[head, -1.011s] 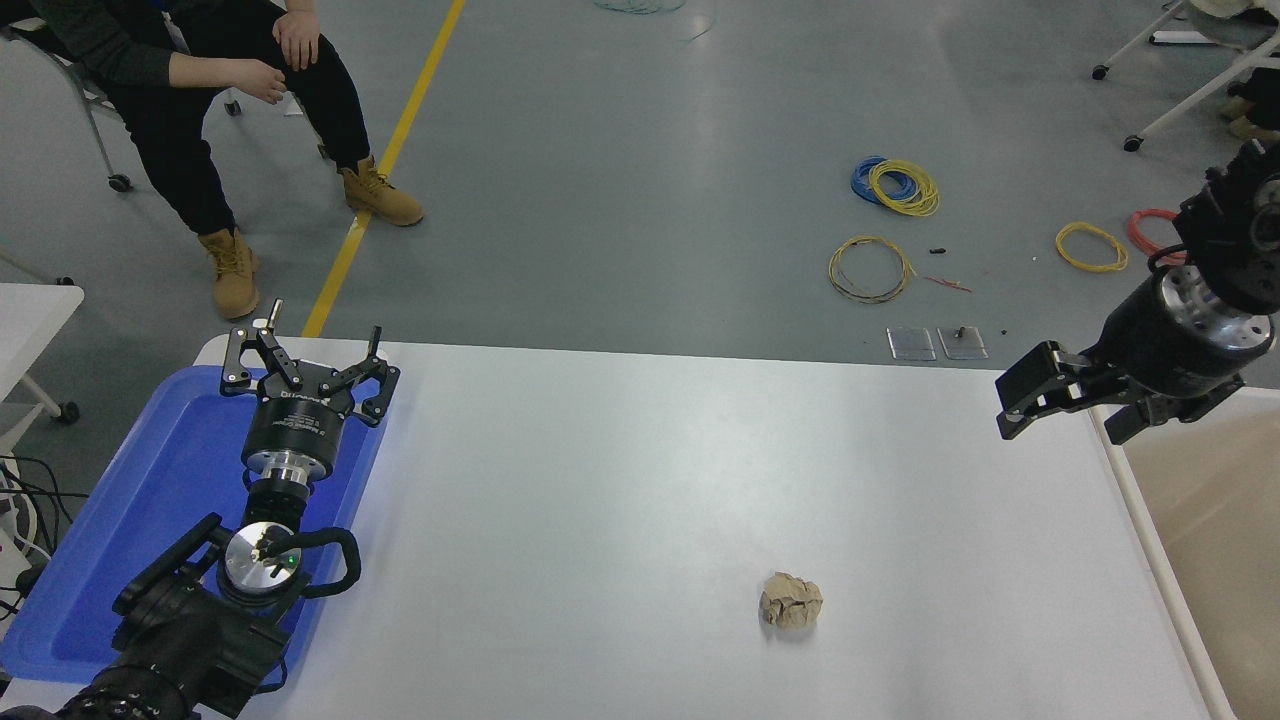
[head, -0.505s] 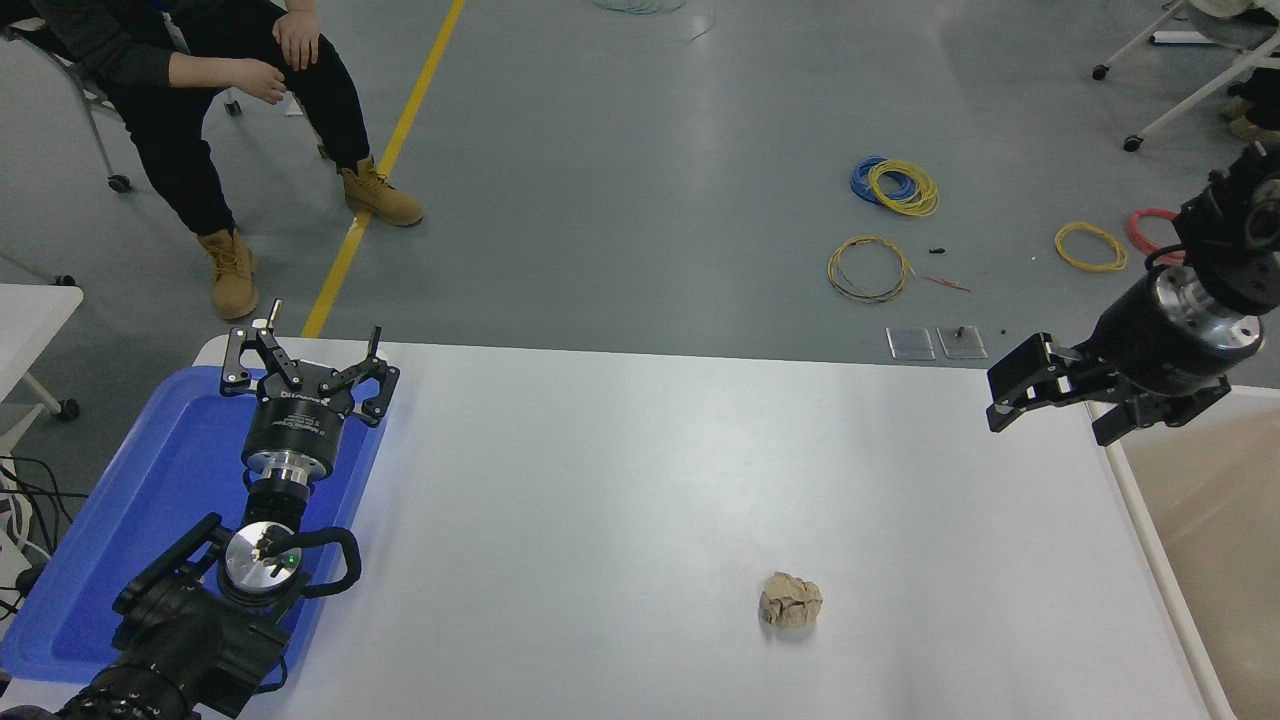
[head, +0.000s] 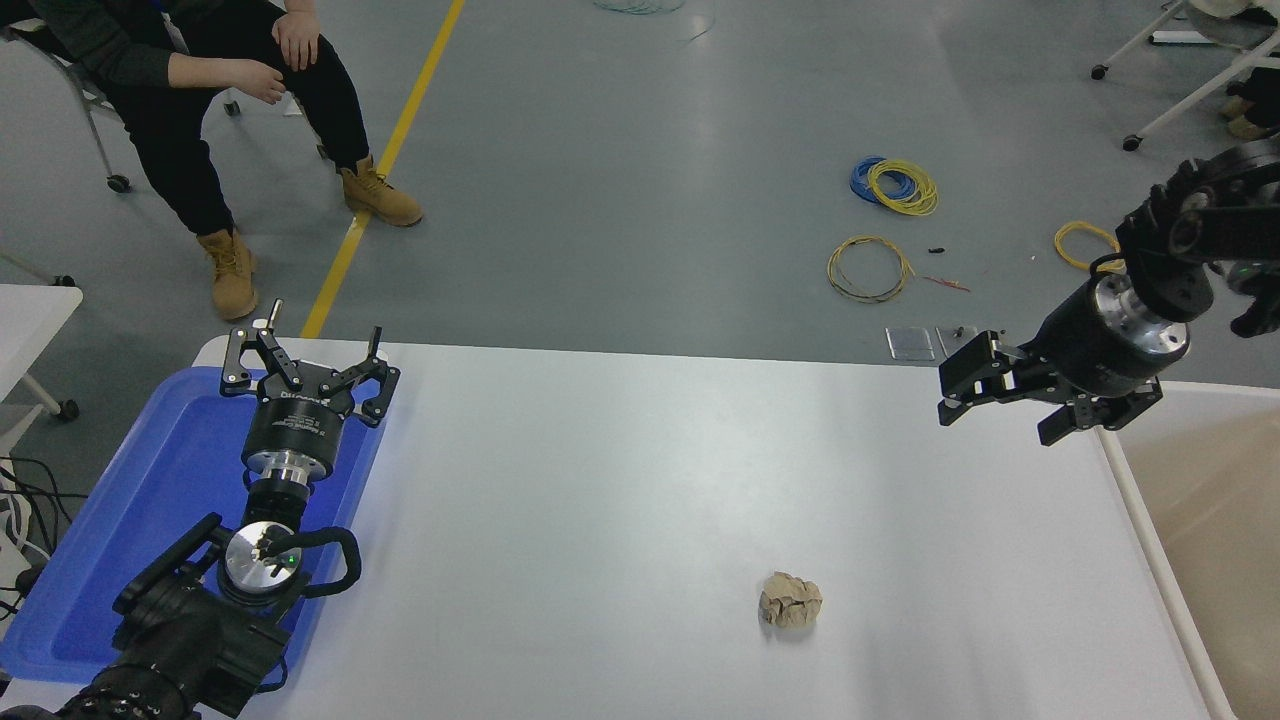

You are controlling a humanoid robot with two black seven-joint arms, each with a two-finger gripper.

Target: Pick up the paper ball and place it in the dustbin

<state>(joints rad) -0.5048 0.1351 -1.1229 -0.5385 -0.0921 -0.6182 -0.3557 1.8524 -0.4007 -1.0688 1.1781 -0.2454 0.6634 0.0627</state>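
Paper ball (head: 790, 601) sits low and centre-right on your worktop (head: 640, 480), well apart from the right gripper (head: 1000, 408), whose jaws are spread at upper right.

Print on the left tool (head: 305, 365) — too small to read

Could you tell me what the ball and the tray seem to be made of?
The ball looks like crumpled tan-brown paper: matte, with sharp irregular creases. The tray looks like moulded blue plastic: smooth, slightly glossy, with a rounded raised rim.

Grey floor (head: 640, 150); yellow line (head: 385, 160); wire coils (head: 893, 186); white table (head: 620, 480).
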